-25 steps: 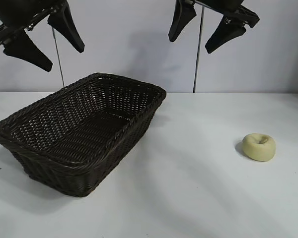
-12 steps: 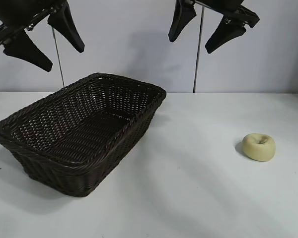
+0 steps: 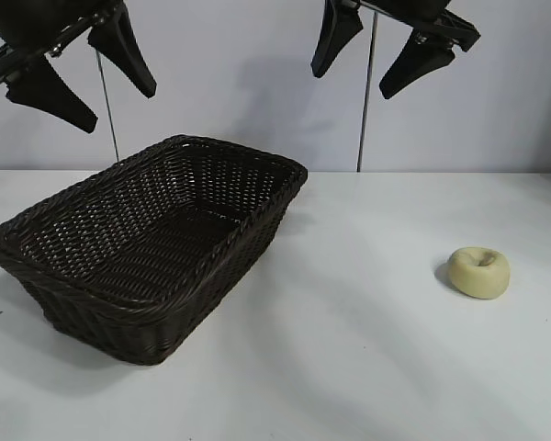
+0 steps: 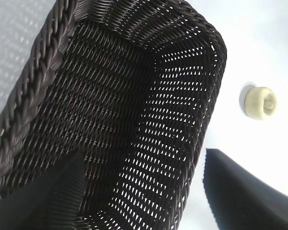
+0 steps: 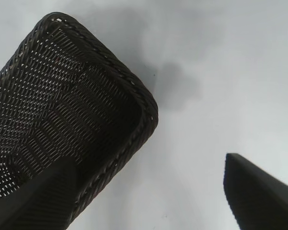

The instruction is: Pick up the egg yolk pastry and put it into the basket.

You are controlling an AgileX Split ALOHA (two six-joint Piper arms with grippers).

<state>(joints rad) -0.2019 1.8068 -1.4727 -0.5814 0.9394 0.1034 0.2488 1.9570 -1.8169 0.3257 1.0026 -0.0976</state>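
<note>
- egg yolk pastry sits on the white table, lower right of the frame, well apart from the basket at left
- left gripper upper left, right gripper top centre-right, both spread wide, grasping nothing

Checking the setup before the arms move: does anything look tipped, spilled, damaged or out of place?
Nothing stands out. The basket sits upright and intact on the table. The egg yolk pastry lies whole on the table, apart from it. The left gripper and right gripper hang open above.
</note>
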